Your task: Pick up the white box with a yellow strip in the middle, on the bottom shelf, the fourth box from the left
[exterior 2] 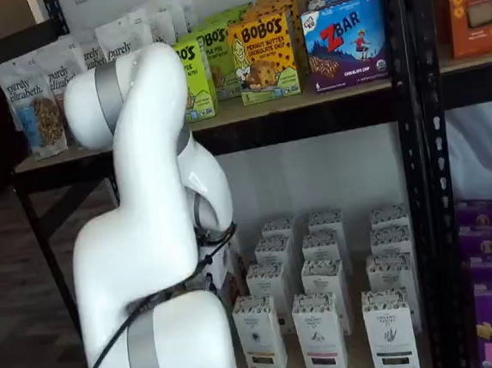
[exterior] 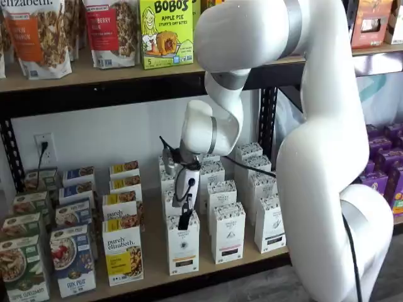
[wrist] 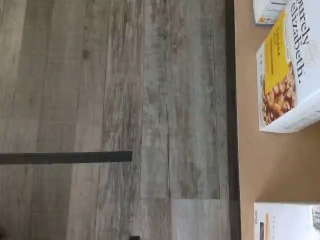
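Observation:
The white box (exterior: 183, 246) stands at the front of the bottom shelf (exterior: 155, 264), with a speckled top and a dark label with a yellow-orange strip low on its front. It also shows in a shelf view (exterior 2: 259, 334), and one corner of it shows in the wrist view (wrist: 286, 221). My gripper (exterior: 184, 220) hangs just above and in front of the box's top. Its black fingers are seen side-on, so no gap can be judged. Nothing is in the fingers. In the other shelf view the arm hides the gripper.
A same-shaped white carton with a reddish strip (exterior: 228, 234) stands right of the box. A purely elizabeth granola box (exterior: 123, 257) stands to its left and also shows in the wrist view (wrist: 287, 75). Several more white cartons fill the rows behind. A wood-plank floor (wrist: 115, 100) lies below.

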